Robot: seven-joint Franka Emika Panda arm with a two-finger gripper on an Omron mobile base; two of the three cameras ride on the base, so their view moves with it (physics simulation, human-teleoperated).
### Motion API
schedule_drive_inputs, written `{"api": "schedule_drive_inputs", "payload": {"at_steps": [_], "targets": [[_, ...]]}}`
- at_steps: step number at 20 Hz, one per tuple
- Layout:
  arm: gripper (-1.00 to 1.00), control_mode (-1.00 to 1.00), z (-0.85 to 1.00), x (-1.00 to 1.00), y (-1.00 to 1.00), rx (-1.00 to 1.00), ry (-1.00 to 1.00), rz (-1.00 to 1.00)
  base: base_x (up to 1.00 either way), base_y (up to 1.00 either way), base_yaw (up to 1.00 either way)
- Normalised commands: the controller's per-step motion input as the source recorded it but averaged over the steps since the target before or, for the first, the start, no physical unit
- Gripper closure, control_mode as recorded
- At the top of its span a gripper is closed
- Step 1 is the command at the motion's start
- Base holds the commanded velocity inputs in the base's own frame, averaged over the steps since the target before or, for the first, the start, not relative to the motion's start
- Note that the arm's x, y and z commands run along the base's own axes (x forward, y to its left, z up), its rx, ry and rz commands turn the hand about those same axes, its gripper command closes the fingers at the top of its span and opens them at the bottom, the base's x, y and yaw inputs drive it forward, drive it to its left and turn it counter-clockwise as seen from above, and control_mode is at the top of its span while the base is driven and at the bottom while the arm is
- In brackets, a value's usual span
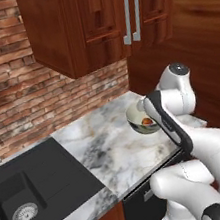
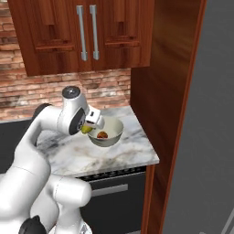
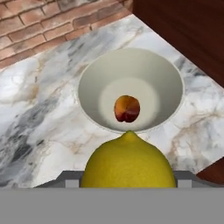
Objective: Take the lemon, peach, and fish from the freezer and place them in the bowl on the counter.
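The fingers [image 2: 87,128] are clamped on the lemon [image 3: 127,162], one on each side of it, and in the hand view the yellow fruit bulges up between them with its pointed end aimed at the bowl [image 3: 173,78]. Seen from the right base view, the lemon [image 2: 86,130] hangs just above the bowl's [image 2: 114,133] near rim, on the side away from the tall wooden panel [image 2: 164,91], and is not touching it. The peach [image 3: 127,108] lies in the bottom of the bowl, about in the middle, with bare pale wall all round it; from the left base view a bit of the peach [image 1: 147,121] shows over the rim of the bowl [image 1: 137,122], the rest being hidden by the bowl's near wall. The bowl stands on the marble desk [image 1: 108,148], close to the desk's end by the wooden panel and well apart from the black sink [image 1: 29,191] at the other end. Behind the bowl runs a brick wall [image 1: 22,91], and above it hang dark wooden cabinets [image 2: 82,32] with grey bar handles. Beyond the panel from the bowl, a dark-grey freezer [image 2: 205,137] front shows at the edge of the right base view.
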Motion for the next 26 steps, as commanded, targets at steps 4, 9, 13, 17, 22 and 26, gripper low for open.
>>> {"api": "schedule_drive_inputs", "payload": {"at_steps": [4, 9, 13, 17, 22, 26], "targets": [[1.00, -1.00, -0.32, 0.52, -0.10, 0.00, 0.08, 0.01, 0.00, 0.00, 0.00], [1.00, -1.00, -0.28, 0.47, -0.13, 0.00, 0.05, 0.02, 0.00, 0.00, 0.00], [1.00, -1.00, -0.33, 0.40, -0.04, 0.00, 0.02, 0.01, 0.00, 0.00, 0.00], [1.00, -1.00, -0.30, 0.35, 0.00, 0.00, 0.05, 0.00, 0.00, 0.00, 0.00], [1.00, -1.00, -0.31, 0.29, 0.00, 0.00, 0.04, 0.00, 0.00, 0.00, 0.00], [1.00, -1.00, -0.26, 0.32, -0.01, 0.00, 0.04, 0.00, 0.00, 0.00, 0.00]]}}
